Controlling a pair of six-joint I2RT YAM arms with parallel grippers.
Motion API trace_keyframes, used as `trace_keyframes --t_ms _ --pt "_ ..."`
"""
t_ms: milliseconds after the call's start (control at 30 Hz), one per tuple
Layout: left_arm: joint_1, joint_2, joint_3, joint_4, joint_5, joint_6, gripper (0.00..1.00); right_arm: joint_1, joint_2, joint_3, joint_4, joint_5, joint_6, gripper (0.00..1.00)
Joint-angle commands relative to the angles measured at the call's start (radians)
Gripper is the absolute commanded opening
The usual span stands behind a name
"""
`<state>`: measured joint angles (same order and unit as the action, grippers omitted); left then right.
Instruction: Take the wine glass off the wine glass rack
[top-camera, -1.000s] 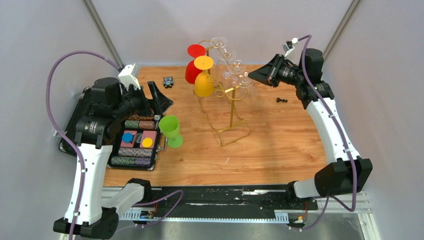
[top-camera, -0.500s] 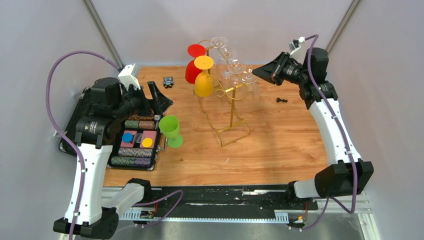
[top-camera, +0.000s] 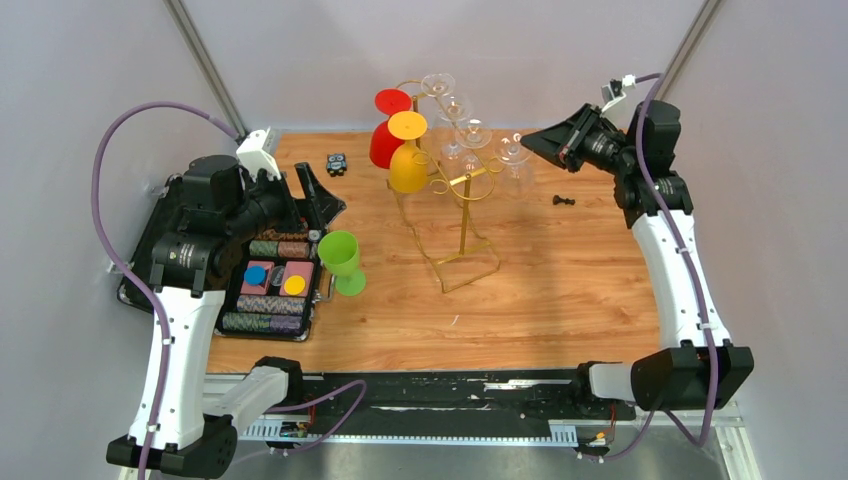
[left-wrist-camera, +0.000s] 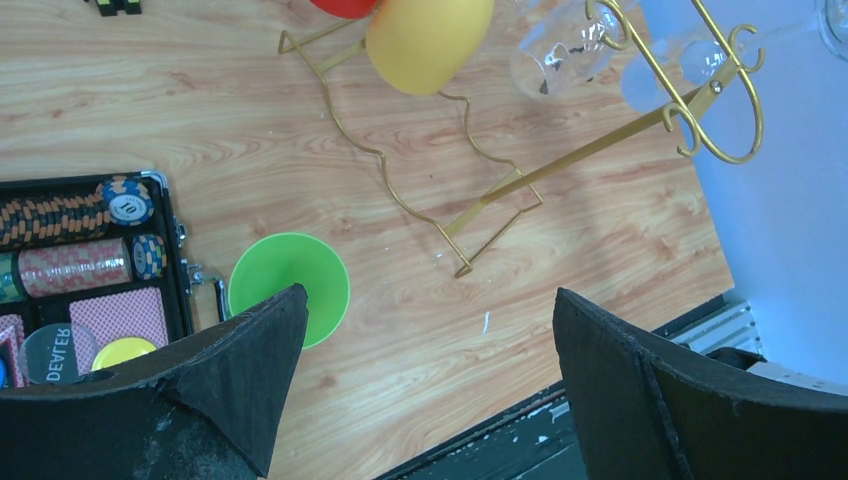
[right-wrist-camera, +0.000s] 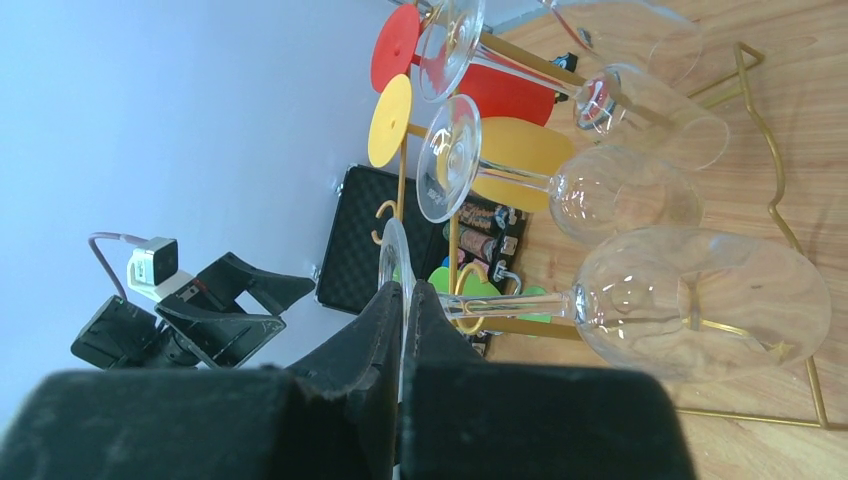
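Note:
The gold wire wine glass rack (top-camera: 463, 205) stands at the table's middle back, and also shows in the left wrist view (left-wrist-camera: 590, 150) and the right wrist view (right-wrist-camera: 520, 328). Red (top-camera: 381, 140), yellow (top-camera: 407, 165) and clear glasses (top-camera: 455, 110) hang on it upside down. My right gripper (top-camera: 530, 145) is shut on the foot of a clear wine glass (top-camera: 516, 168), held at the right end of a rack arm. In the right wrist view my right gripper (right-wrist-camera: 405, 295) pinches that foot, with the bowl (right-wrist-camera: 700, 300) to the right. My left gripper (top-camera: 320, 197) is open and empty, and is seen again in its wrist view (left-wrist-camera: 430, 340).
A green glass (top-camera: 340, 258) stands beside an open black poker chip case (top-camera: 270, 290) on the left. A small black piece (top-camera: 563, 201) lies on the table at the right, and a small dark toy (top-camera: 337, 162) at the back left.
My right gripper has moved right and back, drawing the clear glass outward along the rack arm to its right end. The left arm has not moved.

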<state>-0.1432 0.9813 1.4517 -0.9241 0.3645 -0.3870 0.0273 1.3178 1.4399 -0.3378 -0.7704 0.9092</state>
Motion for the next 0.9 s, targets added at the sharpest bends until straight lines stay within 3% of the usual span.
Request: trace_keyframes --t_ms 0,333,633,867 --pt "0.007 -0.001 0.034 0.003 0.007 0.007 1.0 -0.015 -0.06 -0.005 0.059 -0.011 0.014 0.0" --pt "0.007 -0.024 0.047 -0.026 0.041 0.009 1.0 -0.017 -0.218 -0.11 0.001 -0.075 -0.066 0.0" --pt "0.007 -0.056 0.044 -0.053 0.099 -0.029 1.0 -0.012 -0.337 -0.153 -0.179 -0.137 -0.235 0.0" --pt "0.007 -0.1 0.032 -0.083 0.102 -0.072 1.0 0.088 -0.375 -0.19 -0.272 -0.157 -0.316 0.0"
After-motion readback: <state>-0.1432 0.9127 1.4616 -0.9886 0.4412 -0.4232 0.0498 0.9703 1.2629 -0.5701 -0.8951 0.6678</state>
